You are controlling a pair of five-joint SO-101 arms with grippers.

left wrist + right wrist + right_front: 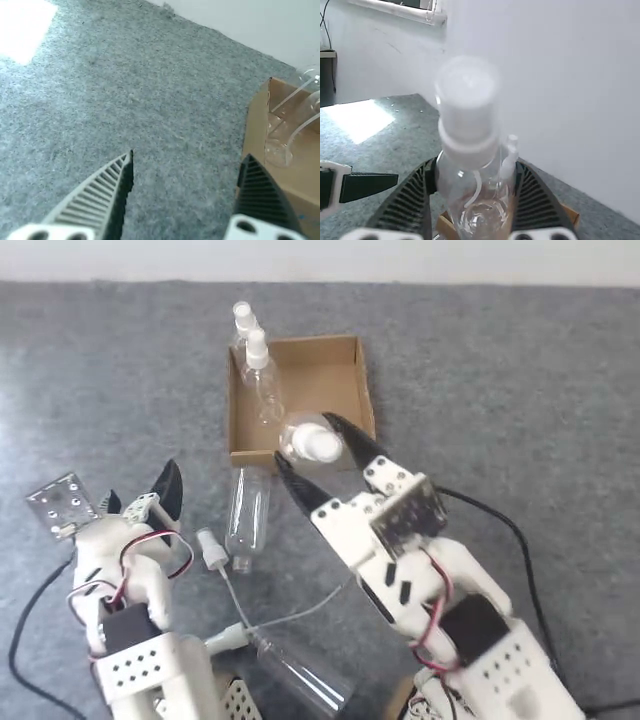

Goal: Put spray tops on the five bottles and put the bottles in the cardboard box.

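High camera looks steeply down on the grey table (520, 370). Wrist cameras sit close behind the left gripper (189, 157) and the right gripper (476, 170) with its bottle (468, 145), both facing the far wall (560, 75). All three share the cardboard box (318, 378).

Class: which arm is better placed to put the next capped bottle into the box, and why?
Right: the right gripper holds a capped bottle over the cardboard box; the left gripper is empty.

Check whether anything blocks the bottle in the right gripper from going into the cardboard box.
Nothing visible does. The capped bottle held in the right gripper hangs at the front wall of the cardboard box, whose middle floor is bare. Two other bottles stand along its left wall, off to the side.
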